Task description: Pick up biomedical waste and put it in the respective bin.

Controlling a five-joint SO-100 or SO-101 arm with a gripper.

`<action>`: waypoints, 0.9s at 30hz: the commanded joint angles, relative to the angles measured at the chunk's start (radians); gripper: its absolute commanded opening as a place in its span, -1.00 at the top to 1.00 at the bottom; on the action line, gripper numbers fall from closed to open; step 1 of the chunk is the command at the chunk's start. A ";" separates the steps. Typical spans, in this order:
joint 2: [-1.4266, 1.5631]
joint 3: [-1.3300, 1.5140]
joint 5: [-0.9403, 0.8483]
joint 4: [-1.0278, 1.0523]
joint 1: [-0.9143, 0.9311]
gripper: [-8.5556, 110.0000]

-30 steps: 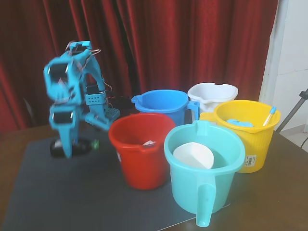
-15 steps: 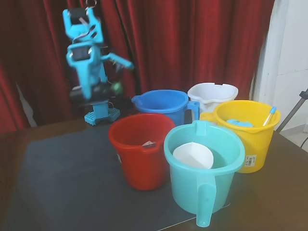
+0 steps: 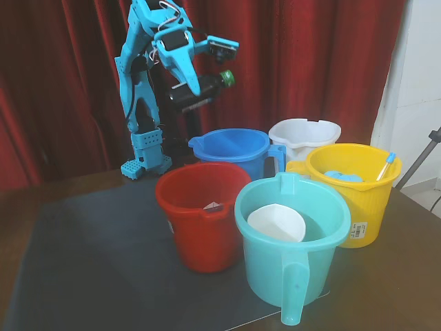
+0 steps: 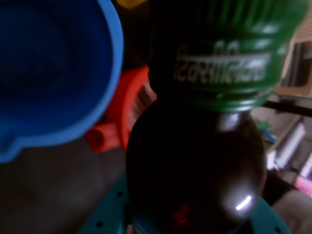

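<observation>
My blue gripper (image 3: 195, 89) is shut on the dark medicine bottle (image 3: 204, 88), which lies sideways in the air with its green cap (image 3: 227, 78) to the right, above and behind the blue bucket (image 3: 234, 146). In the wrist view the bottle (image 4: 195, 165) fills the frame, green cap (image 4: 219, 53) up, with the blue bucket (image 4: 53, 73) at the left and the red bucket (image 4: 129, 105) behind. The red bucket (image 3: 200, 210) stands front left of the blue one.
A teal bucket (image 3: 293, 238) holding a white cup (image 3: 275, 222) stands in front. A yellow bucket (image 3: 355, 189) with a syringe (image 3: 384, 165) stands right, a white bucket (image 3: 304, 134) behind. The arm's base (image 3: 146, 158) is back left behind the dark mat (image 3: 96, 262).
</observation>
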 commanded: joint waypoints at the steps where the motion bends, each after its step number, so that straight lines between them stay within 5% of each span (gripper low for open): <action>1: 0.054 0.028 0.037 0.247 -0.084 0.86; 17: 0.041 0.092 0.107 0.236 -0.196 0.85; 23: 0.041 0.092 0.117 0.242 -0.206 0.57; 27: 0.038 0.094 0.120 0.241 -0.209 0.59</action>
